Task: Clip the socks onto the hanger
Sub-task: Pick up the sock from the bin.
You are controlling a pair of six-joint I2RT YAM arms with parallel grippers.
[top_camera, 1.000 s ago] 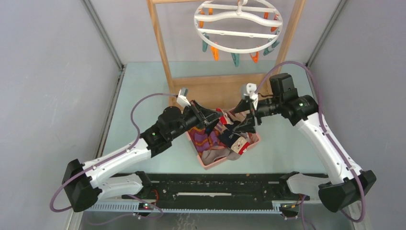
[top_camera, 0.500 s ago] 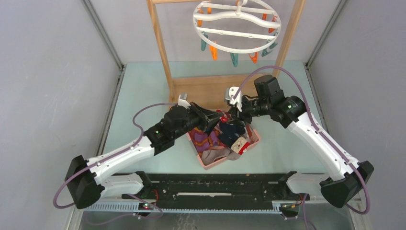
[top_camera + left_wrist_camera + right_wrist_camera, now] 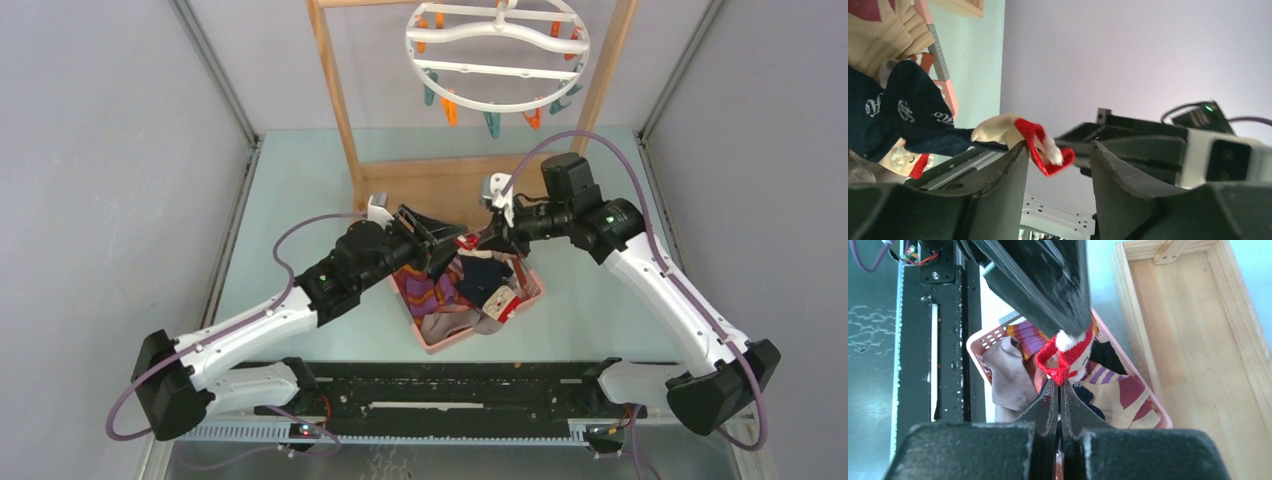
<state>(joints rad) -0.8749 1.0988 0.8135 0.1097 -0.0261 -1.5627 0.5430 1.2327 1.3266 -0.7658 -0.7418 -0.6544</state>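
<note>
A navy sock with a red-and-cream cuff hangs over the pink basket, held by my right gripper alone. My right gripper is shut on the tip of the red cuff. My left gripper stands open around the same cuff, which rests against its left finger. From above, the left gripper and right gripper meet tip to tip over the basket's far end. More socks fill the basket. The white ring hanger with orange and teal clips hangs high at the back.
The wooden rack's uprights and its base tray stand just behind the basket. A black rail runs along the near edge. Grey walls close both sides.
The right gripper shut on the red cuff. The left gripper, shut on that cuff before, has opened.
</note>
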